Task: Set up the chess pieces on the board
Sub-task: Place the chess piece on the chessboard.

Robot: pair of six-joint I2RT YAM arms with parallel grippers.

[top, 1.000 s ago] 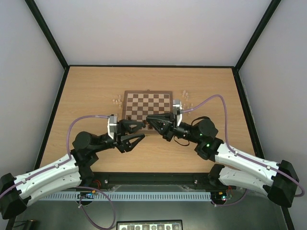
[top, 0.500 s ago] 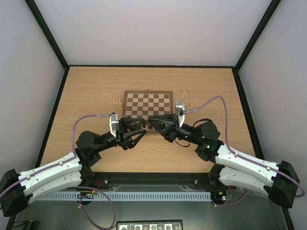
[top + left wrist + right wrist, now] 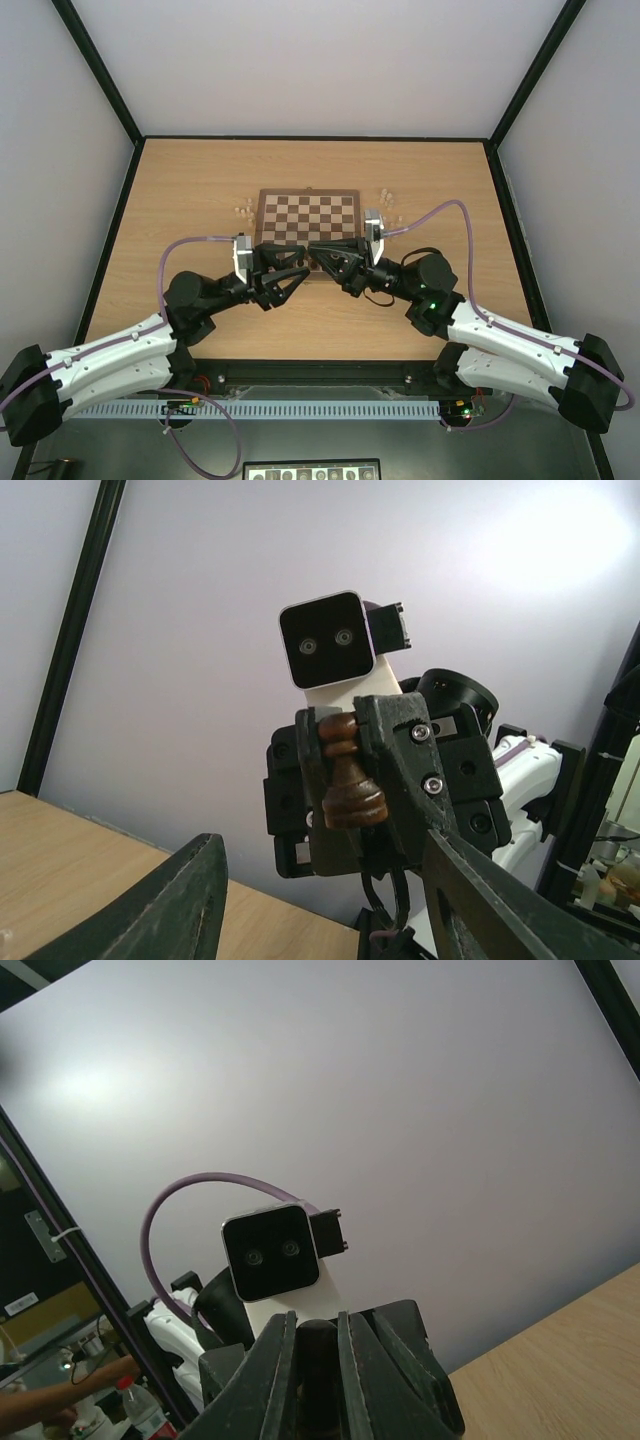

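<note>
The board [image 3: 307, 220] lies mid-table, with a few dark chess pieces showing on its near squares. Over its near edge my two grippers face each other tip to tip. My right gripper [image 3: 314, 252] is shut on a dark brown chess piece [image 3: 352, 775], which in the left wrist view sits between its black fingers [image 3: 402, 750], base down. In the right wrist view the same piece [image 3: 320, 1360] fills the narrow gap of the right gripper [image 3: 318, 1322]. My left gripper [image 3: 300, 272] stands open, its two fingers spread wide just short of the piece, nothing between them.
A few pale chess pieces [image 3: 243, 211] lie on the tabletop left of the board. More pale ones [image 3: 388, 204] lie off its right edge. Purple cables arc over both arms. Black frame rails edge the table.
My left arm has slid right and forward, bringing its open gripper closer to the right gripper's tip. The right arm has barely moved and keeps its hold.
</note>
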